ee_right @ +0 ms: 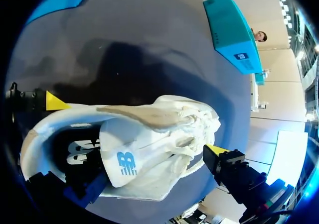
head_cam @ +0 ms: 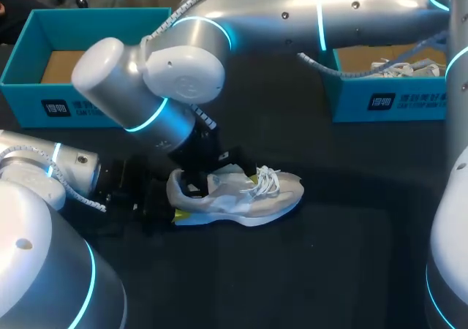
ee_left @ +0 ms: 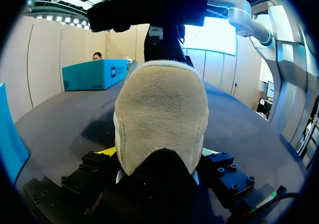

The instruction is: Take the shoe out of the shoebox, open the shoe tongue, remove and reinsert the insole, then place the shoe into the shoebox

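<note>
Although partly under the arms, a pale grey-and-white mesh running shoe (head_cam: 245,197) with loose white laces (head_cam: 267,179) and beige suede heel (ee_left: 159,109), sole-down on the dark table (head_cam: 329,263). Tongue (ee_right: 124,159) with blue logo standing over the opening. Heel clamped by left gripper (ee_left: 158,152). Right gripper (ee_right: 134,126) above the shoe, yellow tips wide apart, one down in the opening, the other outside by the laces. Behind the shoe leftward, open teal cardboard box (head_cam: 29,88), brown floor showing; behind it rightward, second teal box (head_cam: 365,101) holding white things, unclear what.
</note>
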### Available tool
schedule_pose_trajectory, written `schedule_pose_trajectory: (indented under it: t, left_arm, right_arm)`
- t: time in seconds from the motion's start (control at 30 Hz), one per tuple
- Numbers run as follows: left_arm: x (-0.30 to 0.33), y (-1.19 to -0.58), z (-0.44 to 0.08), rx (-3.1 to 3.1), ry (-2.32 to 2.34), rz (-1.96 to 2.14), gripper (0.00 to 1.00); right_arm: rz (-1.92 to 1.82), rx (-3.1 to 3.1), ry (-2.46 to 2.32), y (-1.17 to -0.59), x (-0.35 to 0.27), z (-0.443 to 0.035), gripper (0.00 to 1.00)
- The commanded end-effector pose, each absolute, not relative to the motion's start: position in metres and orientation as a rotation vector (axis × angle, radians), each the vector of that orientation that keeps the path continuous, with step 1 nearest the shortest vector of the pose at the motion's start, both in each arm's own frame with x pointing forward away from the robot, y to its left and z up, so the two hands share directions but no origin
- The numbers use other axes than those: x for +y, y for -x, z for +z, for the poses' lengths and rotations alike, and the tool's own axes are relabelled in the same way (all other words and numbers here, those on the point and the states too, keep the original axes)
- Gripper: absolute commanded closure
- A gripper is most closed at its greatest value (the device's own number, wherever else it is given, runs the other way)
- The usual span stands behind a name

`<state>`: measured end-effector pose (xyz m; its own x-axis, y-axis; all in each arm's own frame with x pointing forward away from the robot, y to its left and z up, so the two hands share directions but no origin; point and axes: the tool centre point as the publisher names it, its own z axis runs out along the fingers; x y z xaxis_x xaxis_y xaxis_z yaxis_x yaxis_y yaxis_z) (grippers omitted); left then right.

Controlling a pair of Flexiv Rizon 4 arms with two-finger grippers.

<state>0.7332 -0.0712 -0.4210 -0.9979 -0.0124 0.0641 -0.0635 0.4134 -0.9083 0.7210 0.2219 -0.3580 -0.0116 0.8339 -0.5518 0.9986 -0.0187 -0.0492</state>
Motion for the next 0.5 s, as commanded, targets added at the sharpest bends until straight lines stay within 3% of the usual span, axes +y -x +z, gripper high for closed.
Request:
schedule_pose_trajectory:
  t: [0.03, 0.13, 0.2, 0.33, 0.5]
  left_arm:
    - [-0.071, -0.737, -0.425, -2.604, -0.071, 1.67, 1.0]
    - [-0.071, -0.737, -0.425, -2.604, -0.071, 1.67, 1.0]
    - [-0.071, -0.737, -0.425, -2.604, -0.071, 1.67, 1.0]
    - [-0.071, -0.737, -0.425, -2.604, -0.071, 1.67, 1.0]
    - [-0.071, -0.737, -0.425, -2.604, -0.071, 1.67, 1.0]
  right_arm:
    - [-0.538, 1.607, -2.114, -0.718, 0.219, -0.353, 0.0]
    - [-0.532, 1.592, -2.127, -0.718, 0.215, -0.349, 0.0]
    - [-0.529, 1.582, -2.134, -0.719, 0.214, -0.346, 0.09]
    - [-0.524, 1.565, -2.147, -0.719, 0.209, -0.342, 0.12]
    - [-0.499, 1.549, -2.178, -0.718, 0.203, -0.336, 0.31]
